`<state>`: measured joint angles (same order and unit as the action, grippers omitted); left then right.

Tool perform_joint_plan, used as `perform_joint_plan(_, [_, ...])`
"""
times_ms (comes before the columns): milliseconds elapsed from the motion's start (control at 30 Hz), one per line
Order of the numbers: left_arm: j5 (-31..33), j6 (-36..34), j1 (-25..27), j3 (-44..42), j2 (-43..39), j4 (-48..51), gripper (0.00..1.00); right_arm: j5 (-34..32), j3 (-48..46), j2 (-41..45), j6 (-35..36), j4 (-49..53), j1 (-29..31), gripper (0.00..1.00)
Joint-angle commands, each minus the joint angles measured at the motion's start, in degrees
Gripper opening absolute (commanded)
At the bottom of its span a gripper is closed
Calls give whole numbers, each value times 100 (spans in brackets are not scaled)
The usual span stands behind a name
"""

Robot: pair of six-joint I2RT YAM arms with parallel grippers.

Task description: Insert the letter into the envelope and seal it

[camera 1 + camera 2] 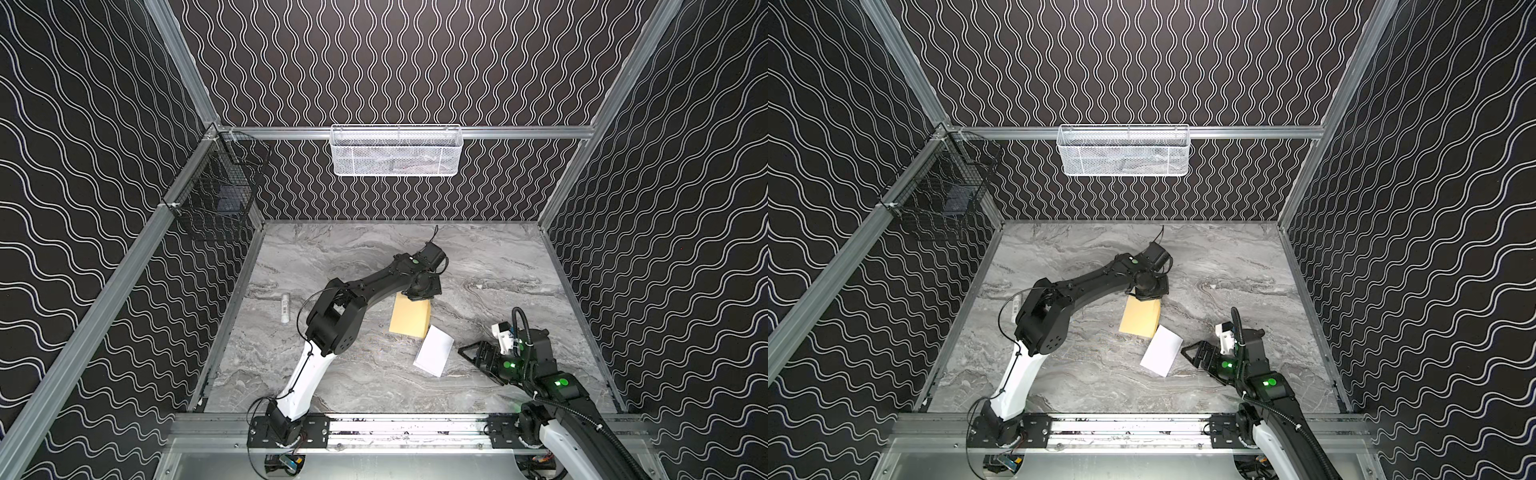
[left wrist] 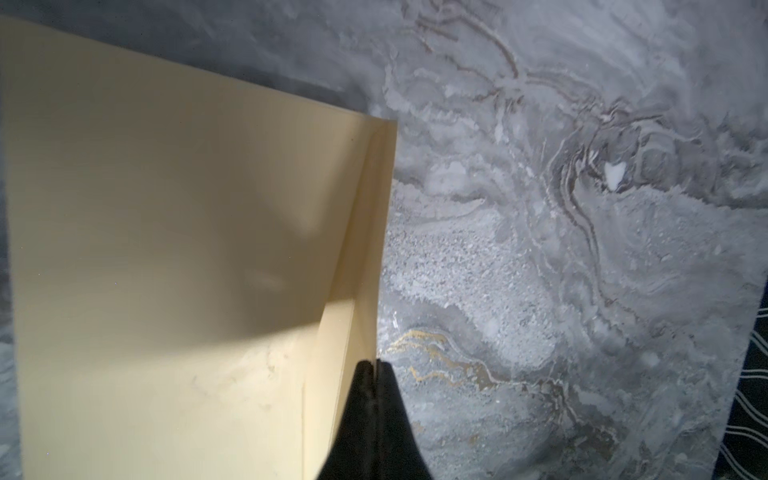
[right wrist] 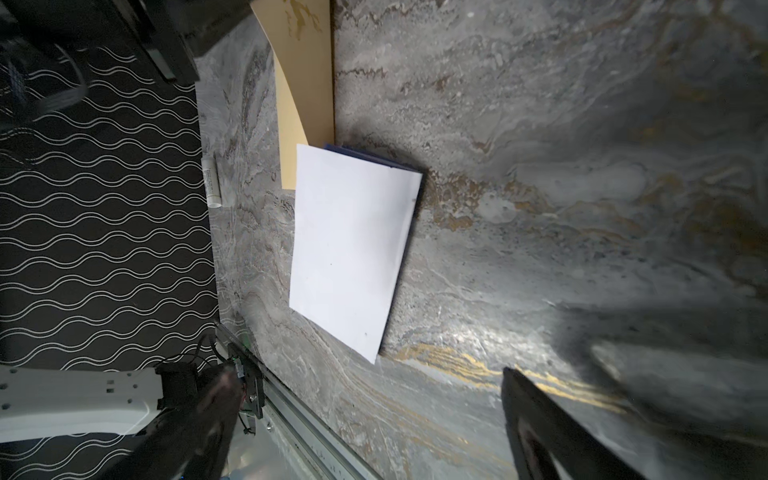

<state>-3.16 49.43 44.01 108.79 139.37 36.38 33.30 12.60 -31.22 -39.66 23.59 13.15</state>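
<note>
Two papers lie on the table (image 1: 332,374): the tan envelope (image 1: 409,318), edge clamped in the left gripper (image 2: 376,368), and the white letter (image 1: 434,351), blank side up, overlapping its corner; the right gripper (image 1: 469,359) gapes nearby.

The envelope (image 1: 409,318) is smooth, matt tan paper with a creased flap. The letter (image 1: 434,351) is plain white paper, matt on its upturned side. The table (image 1: 332,257) has a smooth grey marble-look top with a faint sheen. The tube (image 1: 284,307) looks like white plastic. The white basket (image 1: 395,153) is metal mesh and the black basket (image 1: 208,199) is thin wire. The frame rail (image 1: 415,426) is bare metal.
</note>
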Motion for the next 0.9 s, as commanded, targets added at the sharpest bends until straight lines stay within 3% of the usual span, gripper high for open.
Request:
perform_joint_plan(0, [-95,230,-90,78,12,-438,0,11,-42,-42,-101,-205,40,99])
perform_joint_plan(100, [-207,265,-128,94,81,-525,0,1,-61,-91,-135,-284,65,99])
perform_joint_plan(133, [-236,260,-125,61,63,-580,7,-8,-57,-122,-131,-298,79,99])
perform_joint_plan(233, [-341,303,-166,-150,-81,-712,51,-72,-92,-237,-104,-398,94,99])
perform_joint_plan(333, [-389,287,-232,-384,-475,-903,66,-68,-49,-422,-19,-518,107,99])
perform_joint_plan(500, [-431,88,-343,-741,-1478,-1150,78,-467,396,-812,524,-295,99,99])
perform_joint_plan(567, [-492,13,-358,-1006,-1931,-1297,89,-501,565,-1082,676,-436,93,98])
perform_joint_plan(667, [-505,-149,-356,-1541,-2697,-1356,91,-606,912,-1684,874,-611,99,98])
perform_joint_plan(867, [-669,-668,-359,-3365,-4619,-1569,93,-93,1889,-3249,1995,-739,93,98])
